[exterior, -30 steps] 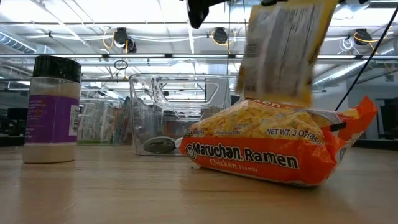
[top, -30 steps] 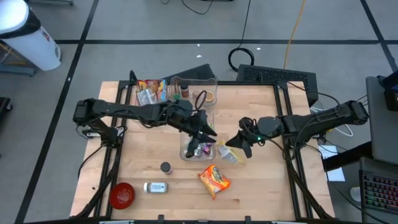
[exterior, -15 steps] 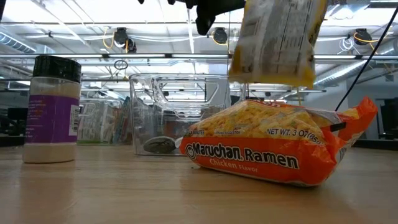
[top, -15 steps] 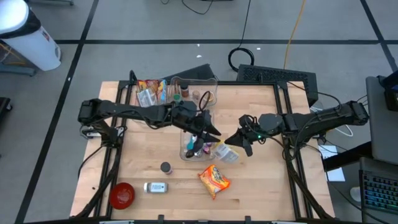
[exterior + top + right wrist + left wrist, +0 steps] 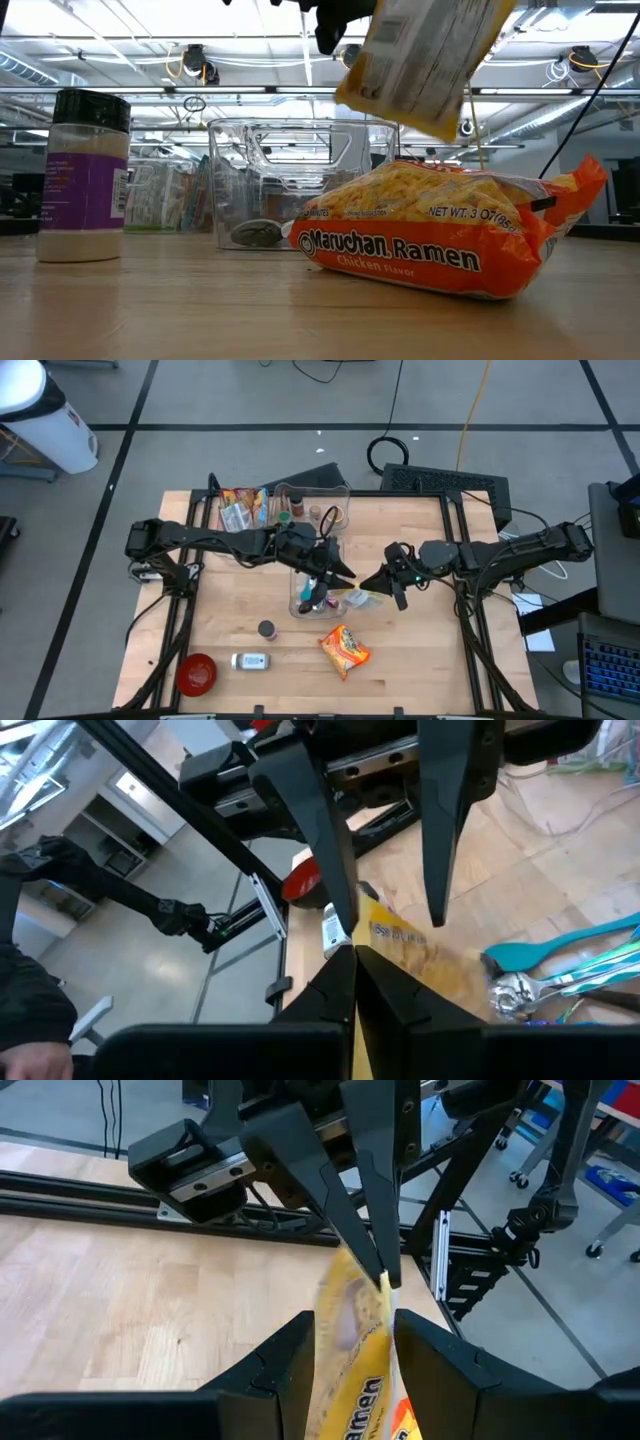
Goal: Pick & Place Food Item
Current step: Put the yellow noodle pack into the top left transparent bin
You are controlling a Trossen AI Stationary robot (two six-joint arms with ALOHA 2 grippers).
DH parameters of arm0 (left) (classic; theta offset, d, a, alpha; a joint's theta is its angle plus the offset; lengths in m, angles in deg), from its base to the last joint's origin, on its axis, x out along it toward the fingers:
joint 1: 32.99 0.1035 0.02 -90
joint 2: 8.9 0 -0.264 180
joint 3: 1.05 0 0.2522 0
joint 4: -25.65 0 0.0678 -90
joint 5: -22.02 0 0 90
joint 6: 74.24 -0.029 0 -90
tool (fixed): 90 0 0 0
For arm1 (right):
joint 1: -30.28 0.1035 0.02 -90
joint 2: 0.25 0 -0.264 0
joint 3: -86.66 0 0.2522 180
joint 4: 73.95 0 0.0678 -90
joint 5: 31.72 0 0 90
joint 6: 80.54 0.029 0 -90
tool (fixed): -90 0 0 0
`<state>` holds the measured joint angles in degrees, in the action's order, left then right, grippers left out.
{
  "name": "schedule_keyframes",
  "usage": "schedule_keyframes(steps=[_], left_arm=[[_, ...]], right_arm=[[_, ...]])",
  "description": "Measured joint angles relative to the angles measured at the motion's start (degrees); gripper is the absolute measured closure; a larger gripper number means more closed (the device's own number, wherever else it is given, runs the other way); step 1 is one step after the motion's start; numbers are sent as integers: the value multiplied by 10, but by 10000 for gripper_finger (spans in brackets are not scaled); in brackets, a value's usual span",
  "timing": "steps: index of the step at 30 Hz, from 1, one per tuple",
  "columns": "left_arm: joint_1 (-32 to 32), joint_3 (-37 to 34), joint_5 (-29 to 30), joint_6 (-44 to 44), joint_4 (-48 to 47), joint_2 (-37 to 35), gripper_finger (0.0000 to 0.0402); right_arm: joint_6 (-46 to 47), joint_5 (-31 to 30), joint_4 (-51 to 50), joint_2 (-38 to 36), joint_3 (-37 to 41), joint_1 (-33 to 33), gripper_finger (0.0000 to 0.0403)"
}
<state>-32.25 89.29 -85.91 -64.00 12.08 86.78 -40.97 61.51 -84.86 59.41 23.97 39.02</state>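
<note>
Yellow packet (image 5: 357,598) — right fingers (image 5: 378,582) pinched on it, left fingers (image 5: 340,573) part-open around it.

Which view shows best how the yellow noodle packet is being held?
The left wrist view: the yellow packet sits between the left gripper fingers while the right gripper pinches its edge. The low view shows it hanging tilted; the high view shows it small between both arms.

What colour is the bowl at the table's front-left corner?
Red; the bowl shows best in the high view.
</note>
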Motion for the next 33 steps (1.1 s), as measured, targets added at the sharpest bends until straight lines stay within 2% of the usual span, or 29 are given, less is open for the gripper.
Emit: schedule_keyframes(steps=[8, 11, 17, 26, 33], left_arm=[[0, 0, -1, -8, 0, 0, 265], [-1, 0, -1, -10, 0, 0, 297], [-1, 0, -2, -12, 1, 0, 392], [0, 0, -31, -13, 27, -1, 398], [14, 0, -32, -7, 20, -19, 399]], right_arm=[[-2, 1, 2, 0, 0, -9, 403], [-6, 0, 6, 0, 0, -9, 403], [-10, 0, 16, 0, 0, -9, 403], [-29, -1, 53, 0, 0, -11, 397], [-28, -1, 66, -10, 0, -37, 339]])
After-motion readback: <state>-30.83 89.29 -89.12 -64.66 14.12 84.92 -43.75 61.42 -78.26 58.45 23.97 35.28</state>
